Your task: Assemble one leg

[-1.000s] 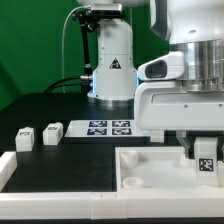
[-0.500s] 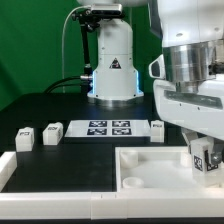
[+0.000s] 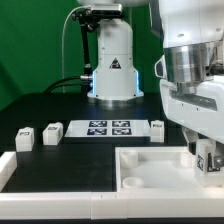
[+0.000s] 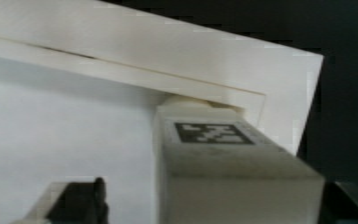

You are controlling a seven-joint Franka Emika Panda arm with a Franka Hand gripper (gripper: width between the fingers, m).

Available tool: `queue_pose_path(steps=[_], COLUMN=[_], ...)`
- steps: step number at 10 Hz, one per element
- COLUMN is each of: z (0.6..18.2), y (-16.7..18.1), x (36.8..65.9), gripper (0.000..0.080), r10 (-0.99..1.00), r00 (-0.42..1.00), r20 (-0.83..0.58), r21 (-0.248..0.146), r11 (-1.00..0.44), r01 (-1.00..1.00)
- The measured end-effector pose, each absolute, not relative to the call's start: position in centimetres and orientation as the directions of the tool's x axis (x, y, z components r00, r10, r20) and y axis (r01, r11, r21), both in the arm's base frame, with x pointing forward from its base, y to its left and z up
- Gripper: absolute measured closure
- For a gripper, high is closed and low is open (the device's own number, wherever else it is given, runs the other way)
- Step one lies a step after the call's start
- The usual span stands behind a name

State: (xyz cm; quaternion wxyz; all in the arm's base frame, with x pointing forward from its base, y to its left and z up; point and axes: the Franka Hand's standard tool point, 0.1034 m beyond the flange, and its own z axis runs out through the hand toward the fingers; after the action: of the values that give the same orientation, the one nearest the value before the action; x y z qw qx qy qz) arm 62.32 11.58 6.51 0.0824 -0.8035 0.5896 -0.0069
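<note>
The two-finger gripper point(image 3: 207, 160) is seen opening around a small white plastic block-like leg point(image 3: 208, 158) bearing a black-and-white tag. The leg stands upright at the near corner of the large white square tray-like tabletop point(image 3: 150, 168), on the exterior view's right. In the wrist view, the leg point(image 4: 226, 150) is seen lodged in the corner, against the tabletop's raised rim point(image 4: 140, 68). Three similar white blocks point(image 3: 52, 131) are noted beside the marker board point(image 3: 108, 127).

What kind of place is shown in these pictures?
Probably a robotics lab bench: a green backdrop, a marker board fixed on the black table, and a tagged leg between the arm's fingers over the white tabletop.
</note>
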Motion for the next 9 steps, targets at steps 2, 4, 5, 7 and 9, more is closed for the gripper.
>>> queue_pose_path(steps=[2, 4, 5, 7, 9], z=[6.55, 6.62, 6.65, 6.64, 6.61], y=[12.12, 12.47, 12.48, 12.3, 11.95], x=[62.21, 62.26, 62.37, 62.47, 62.52], gripper=[0.0158, 0.0151, 0.0151, 0.015, 0.015], r10=[-0.837, -0.652, -0.56, -0.356, -0.126], r00=[0.545, 0.758, 0.828, 0.933, 0.988], r20=[-0.047, 0.002, 0.019, 0.055, 0.085], r21=[-0.15, -0.148, -0.144, -0.129, -0.099], r11=[-0.533, -0.75, -0.821, -0.929, -0.988], r01=[-0.833, -0.644, -0.552, -0.347, -0.117])
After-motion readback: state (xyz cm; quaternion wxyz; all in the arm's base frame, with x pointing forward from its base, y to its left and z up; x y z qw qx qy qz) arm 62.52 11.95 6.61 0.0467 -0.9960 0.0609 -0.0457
